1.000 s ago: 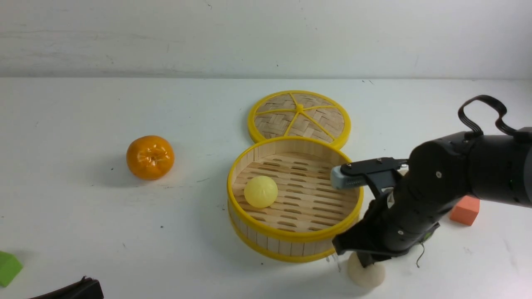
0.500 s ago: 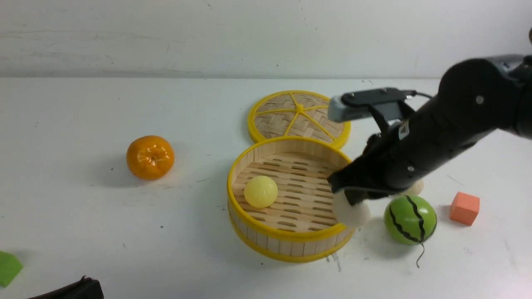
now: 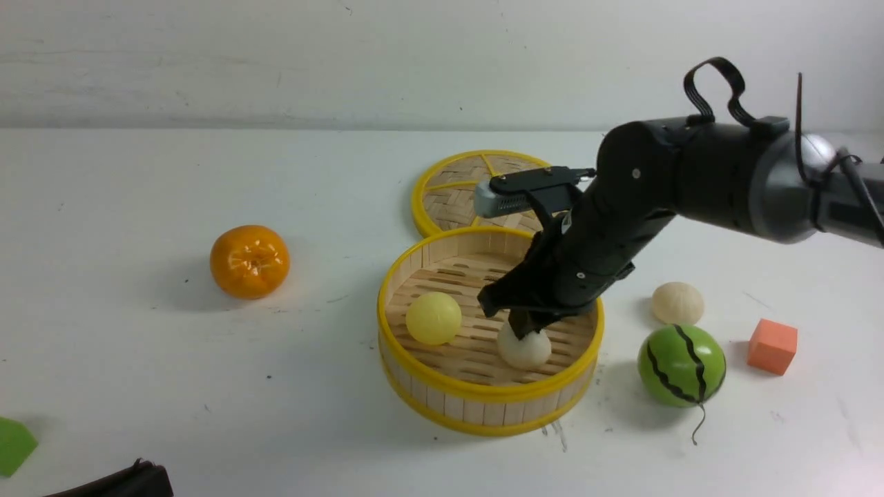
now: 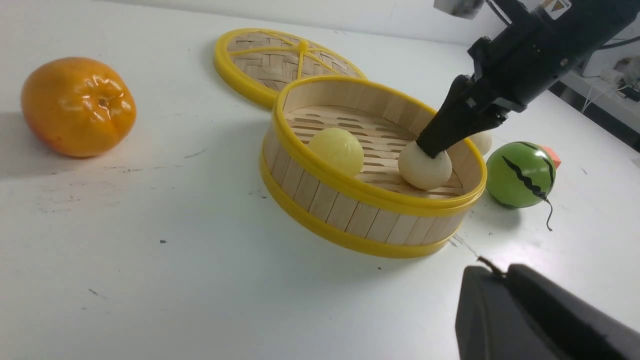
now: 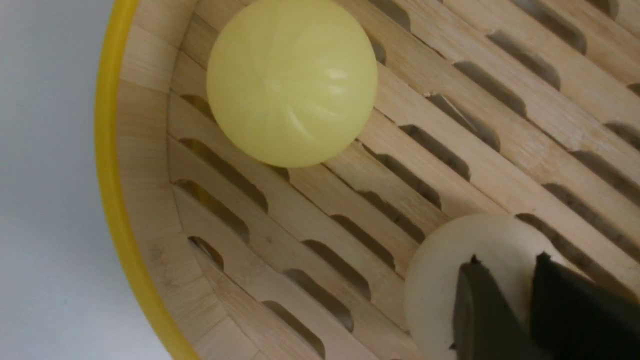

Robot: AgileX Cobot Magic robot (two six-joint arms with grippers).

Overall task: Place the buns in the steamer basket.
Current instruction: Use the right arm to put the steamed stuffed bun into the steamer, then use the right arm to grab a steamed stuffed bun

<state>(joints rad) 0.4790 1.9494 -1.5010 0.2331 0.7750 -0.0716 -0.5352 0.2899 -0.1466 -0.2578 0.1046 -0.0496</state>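
Front view: right arm down into basket

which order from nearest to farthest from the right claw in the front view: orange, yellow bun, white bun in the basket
1. White bun, right at the tip of the right claw, inside the basket.
2. Yellow bun, in the basket's left half.
3. Orange, far off to the left, outside the basket.

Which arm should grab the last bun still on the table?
Probably the right. The right gripper is over the basket, at a white bun, and the last bun lies close by on that side, beyond the melon. The left gripper sits far off at the near left corner.
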